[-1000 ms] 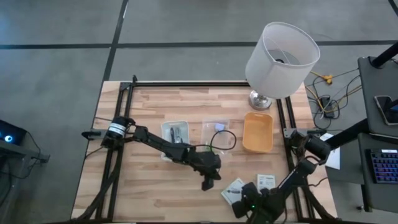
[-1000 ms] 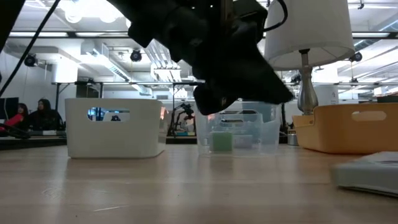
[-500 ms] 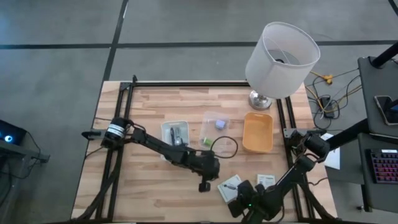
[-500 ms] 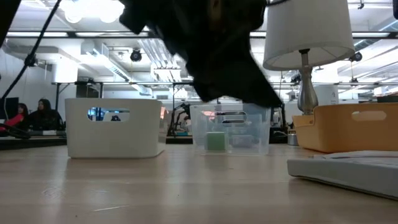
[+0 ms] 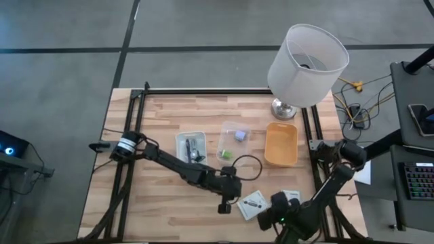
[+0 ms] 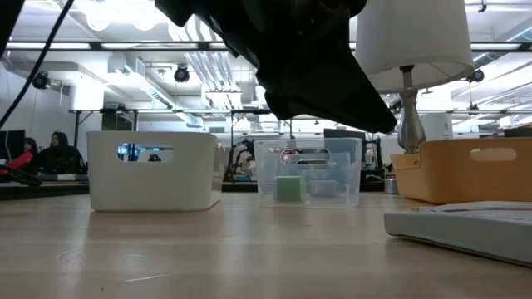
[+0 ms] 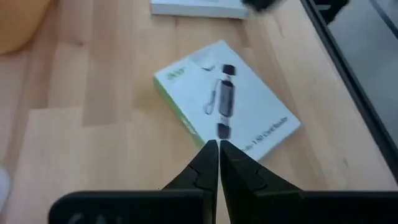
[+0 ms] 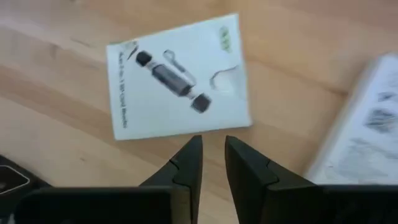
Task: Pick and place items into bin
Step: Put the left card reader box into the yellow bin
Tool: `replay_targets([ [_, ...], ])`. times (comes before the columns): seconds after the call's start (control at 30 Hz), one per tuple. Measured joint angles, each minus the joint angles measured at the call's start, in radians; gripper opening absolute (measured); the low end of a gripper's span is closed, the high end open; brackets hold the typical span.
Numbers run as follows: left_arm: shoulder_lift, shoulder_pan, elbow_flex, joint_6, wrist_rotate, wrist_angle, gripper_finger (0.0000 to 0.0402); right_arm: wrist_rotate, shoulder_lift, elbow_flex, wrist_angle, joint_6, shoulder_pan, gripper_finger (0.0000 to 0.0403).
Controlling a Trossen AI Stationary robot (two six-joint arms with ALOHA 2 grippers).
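While our left pincer (image 7: 218, 144) hangs with tips together and our right pincer (image 8: 212, 144) stands slightly apart, the packet (image 5: 253, 202) lies flat between them, at the desk's (image 5: 156, 210) five o'clock. We judge it light, stiff, slippery; grip an edge.

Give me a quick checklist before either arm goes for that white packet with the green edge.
1. Flat white packet with green edge lying flat on the table: ok.
2. Left gripper open for a grasp: not ok, fingers shut.
3. Right gripper open: ok, small gap.
4. Both grippers near the same packet: not ok, collision risk.
5. Orange bin unobstructed: ok.
6. Second white packet clear of the grasp: cannot tell.
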Motion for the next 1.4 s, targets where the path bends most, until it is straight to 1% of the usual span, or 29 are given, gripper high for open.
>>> replay_targets([
  [0.07, 0.004, -0.001, 0.0, -0.018, 0.034, 0.0, 0.0, -0.011, -0.015, -0.003, -0.043, -0.001, -0.021, 0.0058],
  [0.17, 0.011, -0.007, 0.001, -0.053, 0.083, -0.007, 0.0, -0.066, -0.02, -0.025, -0.068, -0.001, -0.074, 0.0059],
  [0.33, 0.01, -0.042, 0.002, -0.077, 0.083, -0.055, 0.0, -0.099, -0.021, -0.061, -0.025, -0.075, -0.153, 0.0058],
  [0.43, 0.009, -0.072, 0.001, -0.145, 0.032, -0.104, 0.0, -0.116, -0.021, -0.073, -0.003, -0.147, -0.202, 0.0059],
  [0.63, -0.024, -0.134, -0.014, -0.302, -0.151, -0.17, 0.0, -0.12, -0.02, -0.105, 0.053, -0.331, -0.283, 0.0059],
  [0.77, -0.041, -0.173, -0.034, -0.42, -0.239, -0.237, 0.0, -0.12, -0.02, -0.132, 0.202, -0.474, -0.33, 0.0059],
  [0.83, -0.055, -0.191, -0.039, -0.454, -0.285, -0.266, 0.0, -0.117, -0.02, -0.138, 0.269, -0.538, -0.346, 0.0058],
  [0.93, -0.084, -0.203, -0.051, -0.496, -0.305, -0.294, 0.0, -0.117, -0.018, -0.139, 0.285, -0.603, -0.368, 0.0058],
  [1.07, -0.097, -0.207, -0.052, -0.524, -0.358, -0.339, 0.0, -0.123, -0.005, -0.139, 0.311, -0.687, -0.391, 0.0059],
  [1.17, -0.106, -0.213, -0.052, -0.525, -0.369, -0.336, 0.0, -0.176, 0.013, -0.14, 0.361, -0.745, -0.404, 0.0059],
  [1.27, -0.108, -0.215, -0.052, -0.525, -0.369, -0.335, 0.0, -0.236, 0.039, -0.14, 0.412, -0.767, -0.41, 0.0059],
  [1.4, -0.108, -0.217, -0.052, -0.524, -0.37, -0.336, 0.0, -0.255, 0.05, -0.124, 0.412, -0.739, -0.401, 0.0058],
])
